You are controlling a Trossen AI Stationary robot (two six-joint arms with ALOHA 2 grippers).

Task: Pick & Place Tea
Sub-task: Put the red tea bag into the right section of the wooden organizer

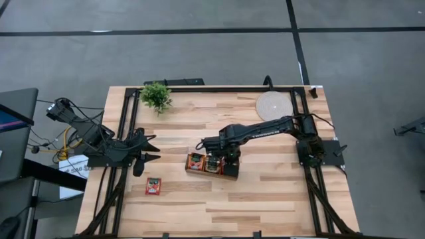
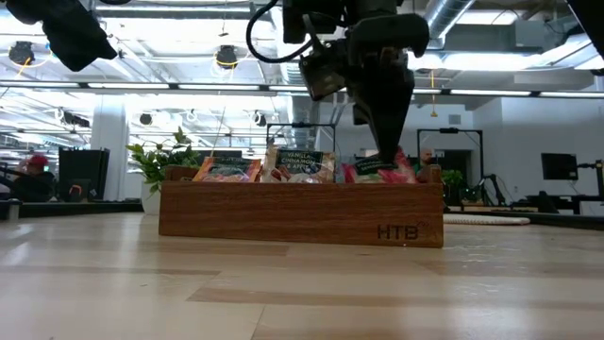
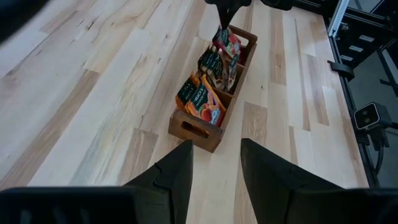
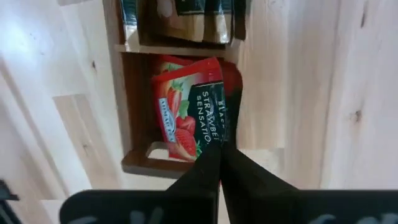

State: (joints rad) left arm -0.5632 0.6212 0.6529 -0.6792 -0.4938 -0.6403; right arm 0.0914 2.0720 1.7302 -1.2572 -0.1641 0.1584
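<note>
From above, the right arm hides the end compartment of the wooden tray. The right pincer reaches down there, pressed together on the edge of a red strawberry sachet standing in the compartment. The left pincer waits half spread near a lone sachet on the counter.

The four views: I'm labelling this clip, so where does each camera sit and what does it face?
High: overhead, straight down; both arms, wooden tray, one red sachet on the table.
Low: table height, tray's side; right gripper descending.
Left wrist: faces the tray's end; left gripper below.
Right wrist: looks into the end compartment; jaws shut on a strawberry sachet.
All share the tray.
</note>
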